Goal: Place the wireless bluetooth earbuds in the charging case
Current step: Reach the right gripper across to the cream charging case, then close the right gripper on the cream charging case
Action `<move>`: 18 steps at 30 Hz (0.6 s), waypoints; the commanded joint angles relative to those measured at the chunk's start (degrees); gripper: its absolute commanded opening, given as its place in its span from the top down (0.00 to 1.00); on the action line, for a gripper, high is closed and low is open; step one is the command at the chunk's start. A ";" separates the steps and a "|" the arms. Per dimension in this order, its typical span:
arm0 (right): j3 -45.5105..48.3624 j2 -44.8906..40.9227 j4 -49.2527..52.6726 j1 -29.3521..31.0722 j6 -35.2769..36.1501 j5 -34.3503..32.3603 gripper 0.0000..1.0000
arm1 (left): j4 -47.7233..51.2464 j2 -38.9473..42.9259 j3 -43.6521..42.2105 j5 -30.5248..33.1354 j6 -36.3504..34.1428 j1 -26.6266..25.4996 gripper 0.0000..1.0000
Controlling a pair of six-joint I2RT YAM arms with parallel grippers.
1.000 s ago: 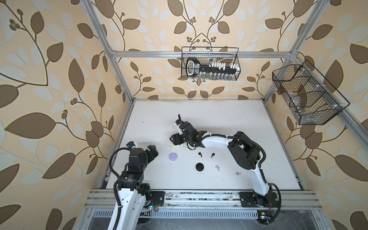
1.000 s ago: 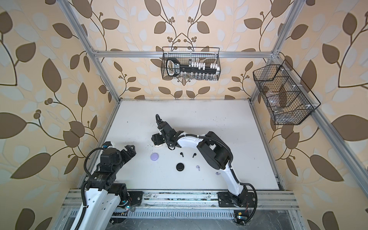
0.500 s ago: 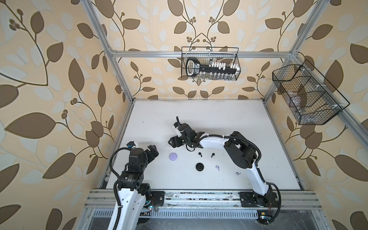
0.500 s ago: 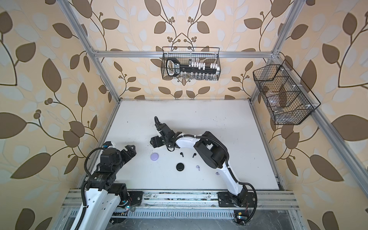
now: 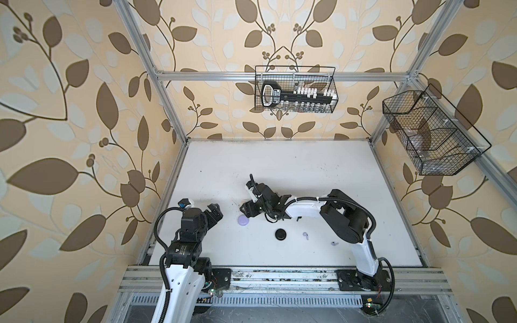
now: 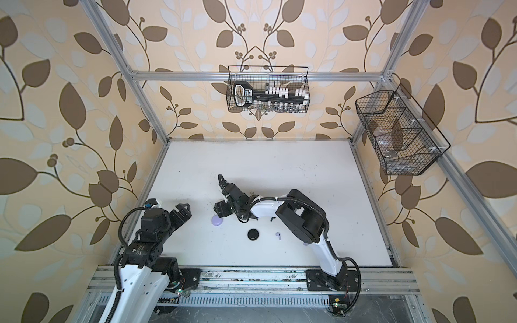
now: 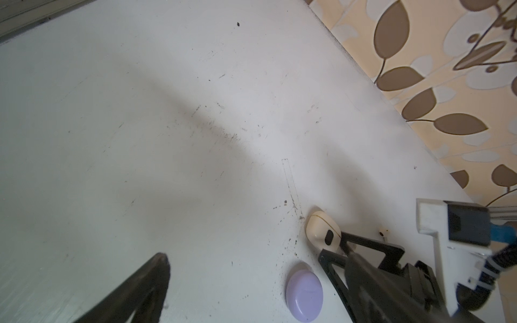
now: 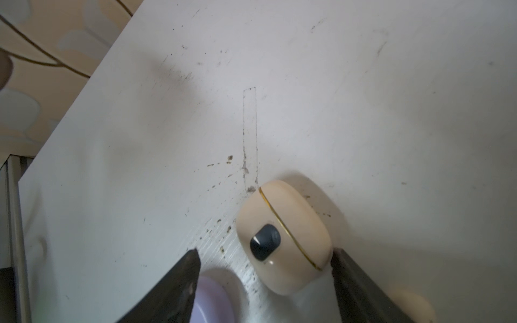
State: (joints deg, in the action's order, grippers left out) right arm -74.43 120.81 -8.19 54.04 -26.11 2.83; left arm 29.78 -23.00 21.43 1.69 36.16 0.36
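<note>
Right gripper [image 5: 246, 211] reaches across the middle to the left-centre of the white table [image 5: 307, 167], low over a cream charging case [image 8: 282, 237] that both top views hide under the arm. Right wrist view: jaws spread, case lying flat between them. 1 finger [image 8: 352, 276] touches or just grazes its side, the other stands clear with bare table between, so nothing is pinched. Case is shut, with a gold seam slanting across its top and a dark oval window facing up. Its long axis lies roughly along the gripper's reach, slightly skewed. Lavender case [image 5: 242, 221] sits just beside the clear finger. Black case [image 5: 280, 234] sits nearer the front edge, apart from both. 1 lavender earbud [image 5: 305, 235] lies loose to the right of the black case, a 2nd lavender earbud [image 5: 334, 243] farther right. Both are too small to read which way the stems point. 1 black earbud [image 5: 298, 218] shows beside the right forearm. 1 cream earbud [image 7: 383, 233] lies near the cream charging case. Left gripper [image 5: 216, 211] hovers near the table's left edge, jaws wide apart, holding nothing.
</note>
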 commanded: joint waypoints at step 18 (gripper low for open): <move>-2.61 -3.31 8.20 2.27 19.43 -12.82 0.23 | -1.56 0.59 -0.27 -0.70 -0.65 -0.10 0.01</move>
State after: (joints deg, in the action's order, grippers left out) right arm -75.18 118.89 -2.11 56.47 -12.53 -9.26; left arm 29.78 -22.65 21.43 1.56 36.16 0.36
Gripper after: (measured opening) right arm 0.767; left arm 0.988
